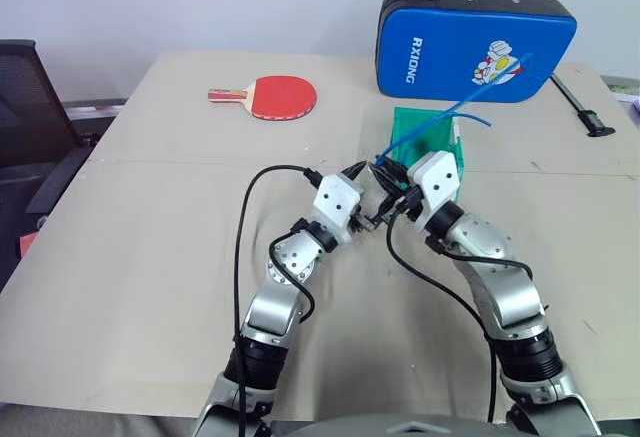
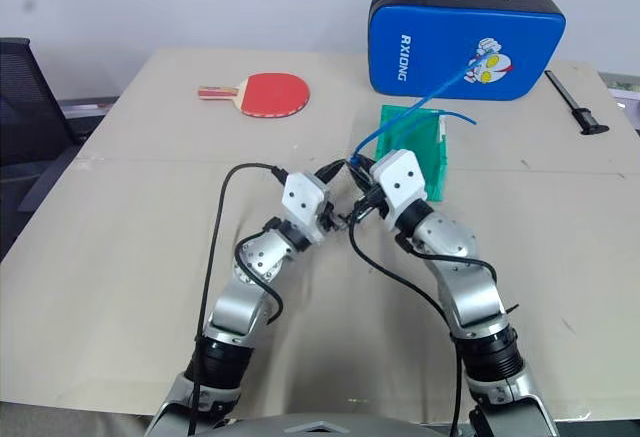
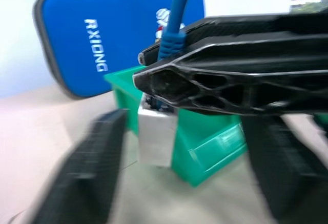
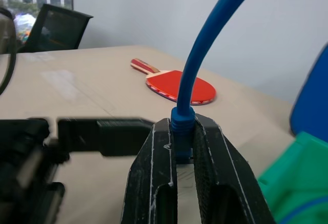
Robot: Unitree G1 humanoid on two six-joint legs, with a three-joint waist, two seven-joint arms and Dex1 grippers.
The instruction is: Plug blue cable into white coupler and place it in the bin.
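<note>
A: One red paddle lies at eleven o'clock on the counter, one padded blue case at one, nothing blocking.

B: The right pincer is clenched on the blue cable, a thin smooth cord arcing up over the translucent green bin.

A: The boxy white coupler hangs off its plug. The left pincer stands released beside it.
</note>
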